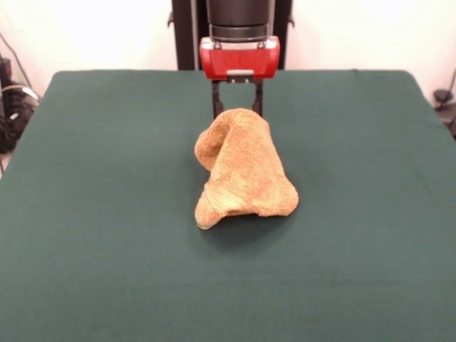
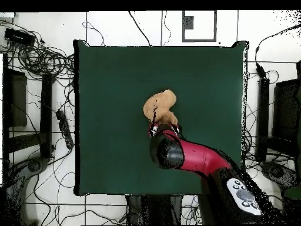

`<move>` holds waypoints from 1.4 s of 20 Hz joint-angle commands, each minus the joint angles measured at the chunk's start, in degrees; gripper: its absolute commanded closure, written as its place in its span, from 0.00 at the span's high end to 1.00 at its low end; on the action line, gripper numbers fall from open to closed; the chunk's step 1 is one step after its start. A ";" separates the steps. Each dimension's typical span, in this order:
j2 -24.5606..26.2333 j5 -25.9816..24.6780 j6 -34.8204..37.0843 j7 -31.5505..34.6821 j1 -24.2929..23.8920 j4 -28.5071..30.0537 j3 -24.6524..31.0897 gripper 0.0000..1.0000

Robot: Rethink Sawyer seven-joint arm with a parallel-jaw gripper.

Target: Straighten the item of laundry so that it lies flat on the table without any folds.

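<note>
Here the gripper is open at the towel's top corner (mid-table), and the cloth drapes toward the camera side, bottom edge resting crumpled.

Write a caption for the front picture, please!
Open end effector at the peak of an orange towel above the green table.
</note>
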 commanded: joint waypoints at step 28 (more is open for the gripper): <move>3.25 -1.19 8.59 3.19 1.92 -7.80 6.68 1.00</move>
